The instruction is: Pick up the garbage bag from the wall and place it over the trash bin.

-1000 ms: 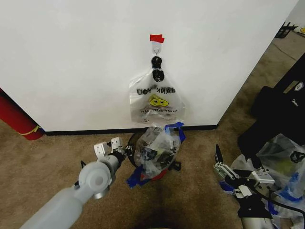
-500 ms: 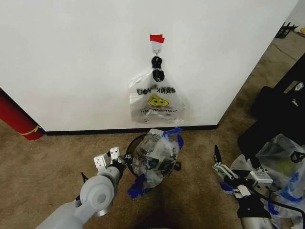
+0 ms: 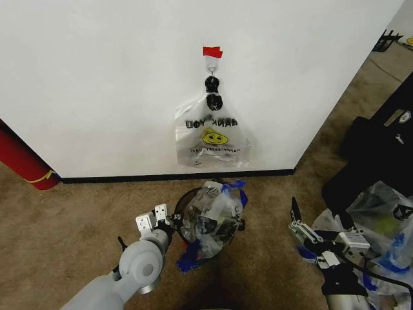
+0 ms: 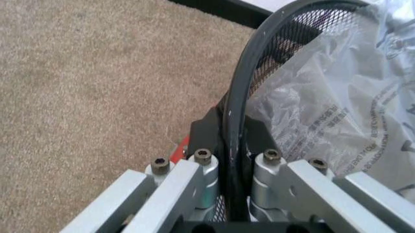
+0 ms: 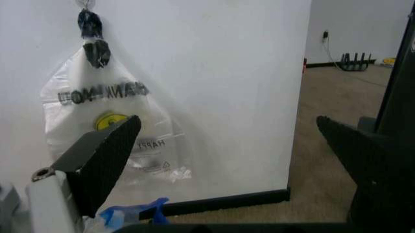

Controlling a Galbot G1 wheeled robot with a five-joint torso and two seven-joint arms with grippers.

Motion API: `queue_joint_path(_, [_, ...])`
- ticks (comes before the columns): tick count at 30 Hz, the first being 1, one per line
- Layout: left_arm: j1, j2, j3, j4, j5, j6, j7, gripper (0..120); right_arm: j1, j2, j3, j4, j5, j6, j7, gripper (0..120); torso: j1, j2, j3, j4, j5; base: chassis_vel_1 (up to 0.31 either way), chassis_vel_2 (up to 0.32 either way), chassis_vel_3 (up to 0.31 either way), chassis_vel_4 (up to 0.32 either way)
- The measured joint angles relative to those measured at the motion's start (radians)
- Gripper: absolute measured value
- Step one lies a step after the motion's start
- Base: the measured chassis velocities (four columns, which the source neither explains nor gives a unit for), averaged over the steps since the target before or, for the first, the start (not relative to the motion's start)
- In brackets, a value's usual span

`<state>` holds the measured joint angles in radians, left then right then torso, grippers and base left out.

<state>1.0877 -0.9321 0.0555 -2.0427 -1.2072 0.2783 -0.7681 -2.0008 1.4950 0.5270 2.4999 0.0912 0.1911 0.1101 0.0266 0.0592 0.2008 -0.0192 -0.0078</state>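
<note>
The garbage bag [image 3: 213, 216], crinkly clear plastic with blue patches and black print, lies bunched over the trash bin [image 3: 182, 197], a black mesh bin on the carpet below the white wall [image 3: 97, 77]. My left gripper [image 3: 157, 221] is at the bin's left side. In the left wrist view that left gripper [image 4: 234, 160] is shut on the bin's black rim [image 4: 243, 82], with the bag [image 4: 337, 107] just inside the rim. My right gripper [image 3: 316, 223] waits low at the right and stands open [image 5: 227, 145], holding nothing.
A white smiley-face bag [image 3: 211, 139] hangs from the hook under a red tape strip [image 3: 212, 51]. A red cylinder [image 3: 22, 165] leans at the left. Lumpy clear sacks [image 3: 381, 219] and black gear [image 3: 381, 148] crowd the right. Bare carpet lies left of the bin.
My left arm has drawn back toward me and the gripper sits lower and a little right. The bag has bunched up and shifted on the bin. The right arm is unchanged.
</note>
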Motion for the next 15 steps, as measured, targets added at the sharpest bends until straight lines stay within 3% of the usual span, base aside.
queue_joint_path(6, [0.012,-0.004,-0.005,0.002,-0.006,0.004,0.019,3,0.003,-0.001,0.0,0.0,-0.001,0.0,0.0,100,0.0,0.0,0.0,0.0001,0.0001,0.0,0.0,0.0,0.0])
queue_joint_path(15, [0.017,0.025,-0.039,-0.063,0.085,0.026,0.062,36,0.019,-0.002,-0.005,0.0,0.0,-0.003,0.0,100,0.0,0.0,0.0,-0.0002,-0.0004,0.0,0.0,0.0,0.0])
